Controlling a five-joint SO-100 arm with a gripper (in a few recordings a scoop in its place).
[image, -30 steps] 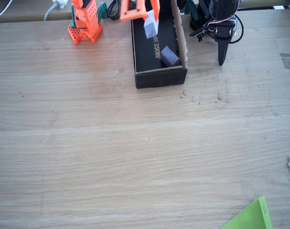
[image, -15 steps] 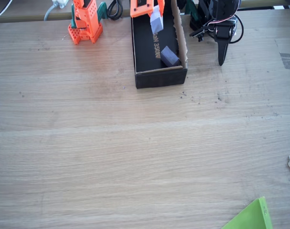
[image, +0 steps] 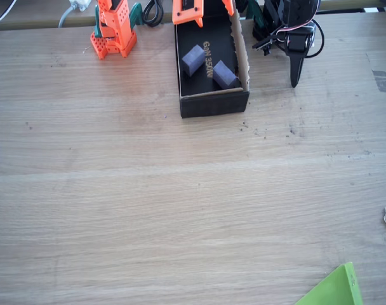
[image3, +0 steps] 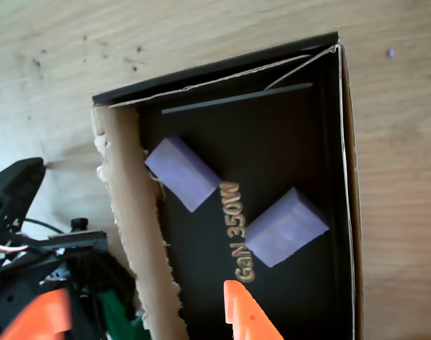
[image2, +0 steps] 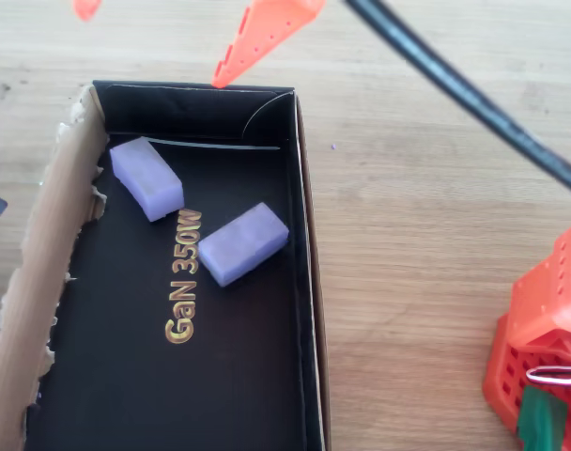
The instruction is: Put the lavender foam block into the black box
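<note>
Lavender foam block lies flat on black box floor, beside gold lettering. Fingers spread apart above box, holding nothing.

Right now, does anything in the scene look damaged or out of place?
Yes. The black box has one raw brown cardboard wall with a ragged, torn top edge. Both foam blocks lie askew on the floor, angled on either side of the gold lettering.
</note>
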